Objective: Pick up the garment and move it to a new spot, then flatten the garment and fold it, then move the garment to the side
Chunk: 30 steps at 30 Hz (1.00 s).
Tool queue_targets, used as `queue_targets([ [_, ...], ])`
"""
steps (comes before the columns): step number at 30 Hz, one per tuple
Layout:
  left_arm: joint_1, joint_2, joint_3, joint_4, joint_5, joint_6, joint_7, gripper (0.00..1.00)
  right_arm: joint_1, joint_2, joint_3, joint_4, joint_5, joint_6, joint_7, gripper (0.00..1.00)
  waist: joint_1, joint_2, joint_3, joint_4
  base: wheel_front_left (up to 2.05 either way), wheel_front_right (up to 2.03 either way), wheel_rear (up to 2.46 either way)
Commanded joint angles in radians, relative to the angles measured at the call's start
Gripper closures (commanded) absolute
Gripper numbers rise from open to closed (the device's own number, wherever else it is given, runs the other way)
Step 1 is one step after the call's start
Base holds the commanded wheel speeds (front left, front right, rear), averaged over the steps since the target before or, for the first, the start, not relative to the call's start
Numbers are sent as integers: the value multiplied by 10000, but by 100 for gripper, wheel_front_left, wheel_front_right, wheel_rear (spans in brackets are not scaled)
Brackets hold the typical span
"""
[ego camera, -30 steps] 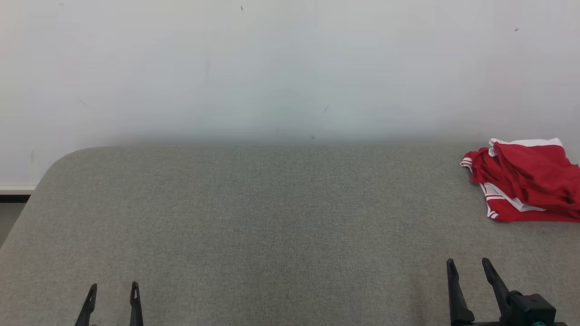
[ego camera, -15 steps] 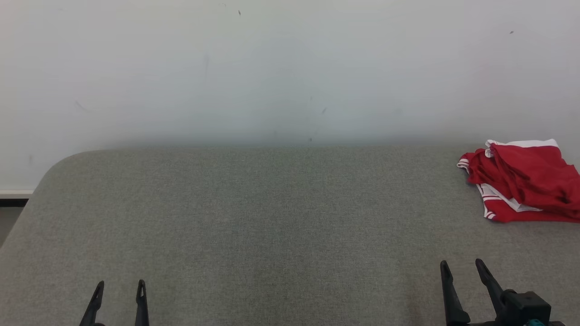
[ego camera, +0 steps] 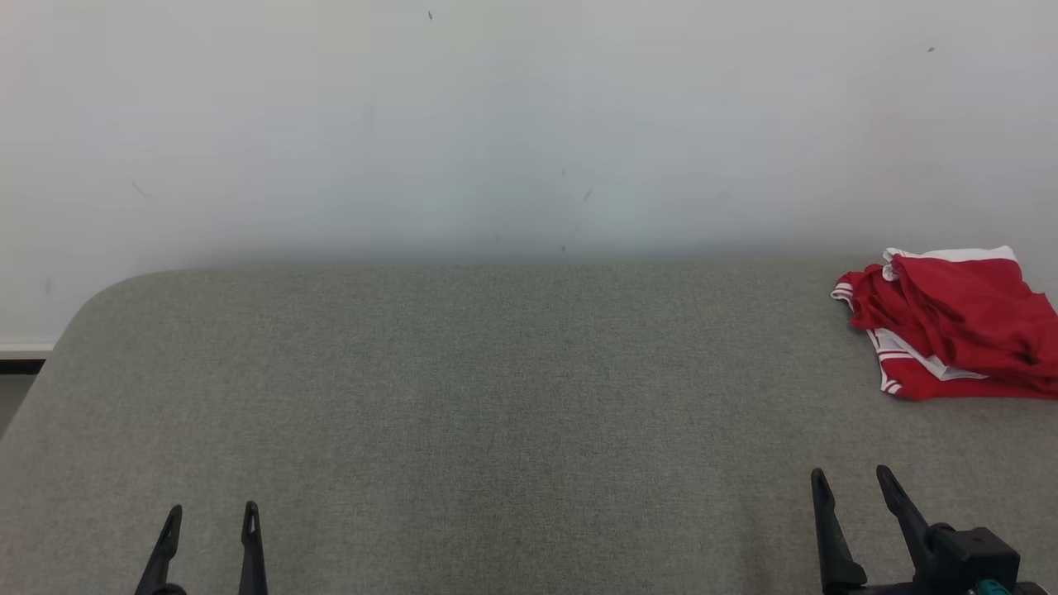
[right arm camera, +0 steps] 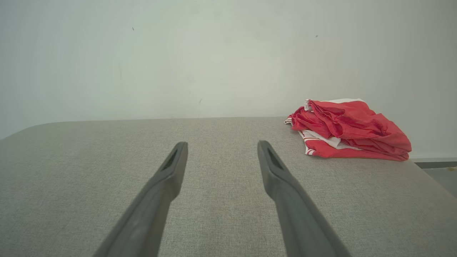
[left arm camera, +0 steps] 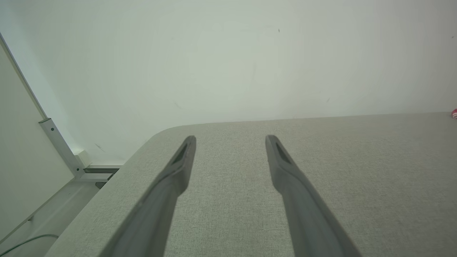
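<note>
Garment (ego camera: 950, 326), red and white, lies crumpled at the frame's right edge on the grey table (ego camera: 496, 397); left gripper (ego camera: 212, 509) and right gripper (ego camera: 851, 472) gape empty along the bottom.

Left gripper (ego camera: 212, 506): two long, slim dark fingers (ego camera: 250, 545), tapering to pointed tips, each with a narrow elongated slot near the tip. Right gripper (ego camera: 851, 471): matching pair of fingers, seated in a black blocky housing (ego camera: 971, 555) with a small teal part (ego camera: 989, 588) at its base.
</note>
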Motion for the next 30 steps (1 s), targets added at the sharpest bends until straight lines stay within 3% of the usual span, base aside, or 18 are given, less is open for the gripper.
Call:
queue_targets([
  [1, 128, 40, -1, -13, -32, 0, 5, 0, 94, 32, -15, -32, 55, 5, -18, 0, 0, -1, 12, 0, 0, 0, 0],
  [14, 80, 99, -94, 53, -91, 77, 4, 0, 100, 33, 0, -2, 56, 5, 46, 0, 0, -1, 37, 7, 0, 0, 0],
  [15, -1, 60, -107, 55, -88, 43, 43, 100, 21, 0, -6, 14, 15, 0, 20, 100, 0, -1, 37, 7, 0, 0, 0],
  [19, 55, -74, -167, 316, -115, 28, 54, 100, 74, 12, -14, 335, 38, 0, 29, 100, 1, -1, 39, 7, 0, 0, 0],
  [30, -281, -353, 140, 602, -2246, -350, 364, 100, -355, 11, -73, 718, 2330, 0, 293, 100, 1, -1, 125, -30, 0, 0, 0],
])
